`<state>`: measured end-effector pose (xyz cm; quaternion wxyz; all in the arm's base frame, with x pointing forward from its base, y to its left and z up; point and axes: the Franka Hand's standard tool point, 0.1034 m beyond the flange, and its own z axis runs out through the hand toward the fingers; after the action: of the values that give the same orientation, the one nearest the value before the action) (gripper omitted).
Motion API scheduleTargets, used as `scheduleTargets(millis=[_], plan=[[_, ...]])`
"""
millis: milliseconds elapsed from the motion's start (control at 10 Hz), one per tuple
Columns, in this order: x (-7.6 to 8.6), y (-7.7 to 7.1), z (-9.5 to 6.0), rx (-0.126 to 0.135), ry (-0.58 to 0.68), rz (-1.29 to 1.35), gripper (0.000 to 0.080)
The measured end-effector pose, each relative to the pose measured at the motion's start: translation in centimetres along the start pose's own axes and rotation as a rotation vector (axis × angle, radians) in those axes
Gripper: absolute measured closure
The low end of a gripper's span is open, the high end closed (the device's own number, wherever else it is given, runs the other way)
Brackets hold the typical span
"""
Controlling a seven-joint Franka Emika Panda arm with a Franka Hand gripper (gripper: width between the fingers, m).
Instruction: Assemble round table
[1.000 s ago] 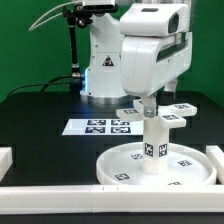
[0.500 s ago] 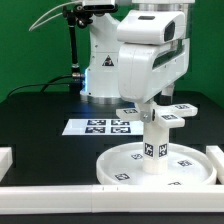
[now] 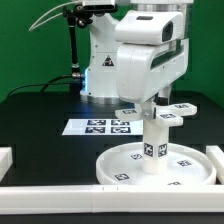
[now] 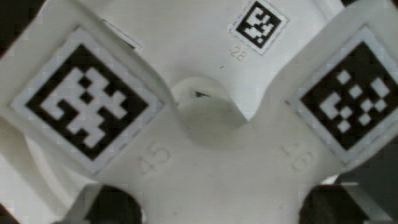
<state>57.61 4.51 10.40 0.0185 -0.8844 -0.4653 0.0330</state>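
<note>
The large rimmed round disc [image 3: 120,165] lies flat on the black table at the front of the exterior view's right. On it stands the short cylindrical leg [image 3: 153,150], upright, with a tag on its side. The cross-shaped base piece [image 3: 178,107] sits on top of the leg, its tagged arms spreading sideways. My gripper [image 3: 152,108] comes straight down onto the cross's middle. In the wrist view the cross-shaped base piece [image 4: 205,110] fills the picture. My gripper [image 4: 214,205] straddles it, with dark fingertips [image 4: 103,200] pressed against both of its sides. The leg is partly visible there.
The marker board [image 3: 98,126] lies flat behind the disc, toward the exterior view's left. White border rails run along the front [image 3: 60,197], the left [image 3: 5,158] and the right [image 3: 216,155]. The arm's white base [image 3: 100,70] stands at the back.
The hand shifted slightly over the cross piece a second ago, then held still. The disc has not moved; the cross piece has shifted slightly to the left.
</note>
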Motion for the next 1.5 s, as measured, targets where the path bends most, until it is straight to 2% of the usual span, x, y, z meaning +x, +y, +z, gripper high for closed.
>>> scheduleTargets(millis=[300, 700, 900, 1300, 1500], plan=[[-0.04, 0.02, 0.02, 0.001, 0.0, 0.099, 0.0359], [-0.02, -0.24, 0.12, 0.02, 0.005, 0.582, 0.0357], [0.35, -0.2, 0.09, 0.006, 0.017, 0.698, 0.0357], [0.33, -0.19, 0.1, 0.01, 0.016, 0.989, 0.0357], [0.35, -0.18, 0.11, 0.03, 0.023, 1.18, 0.0357]])
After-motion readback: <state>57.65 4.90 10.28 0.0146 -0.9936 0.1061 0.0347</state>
